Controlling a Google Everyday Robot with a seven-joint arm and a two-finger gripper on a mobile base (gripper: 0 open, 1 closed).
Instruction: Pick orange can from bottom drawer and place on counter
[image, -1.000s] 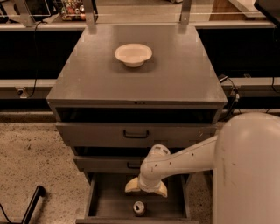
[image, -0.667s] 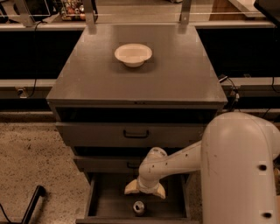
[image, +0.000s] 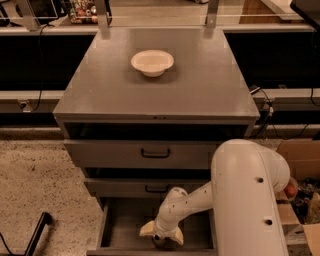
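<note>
Bottom drawer (image: 124, 221) pulled out, lower centre. Gripper (image: 161, 236) inside it, fingers spread, straddling orange can (image: 160, 242), which is mostly hidden beneath. Arm (image: 247, 195) covers drawer's right side. White bowl (image: 152, 62) on counter (image: 200, 90), upper centre.

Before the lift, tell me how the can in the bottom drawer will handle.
The can sits mostly hidden under the pincer in the drawer. Small, so likely light. It looks round, so it may roll if knocked over.
</note>
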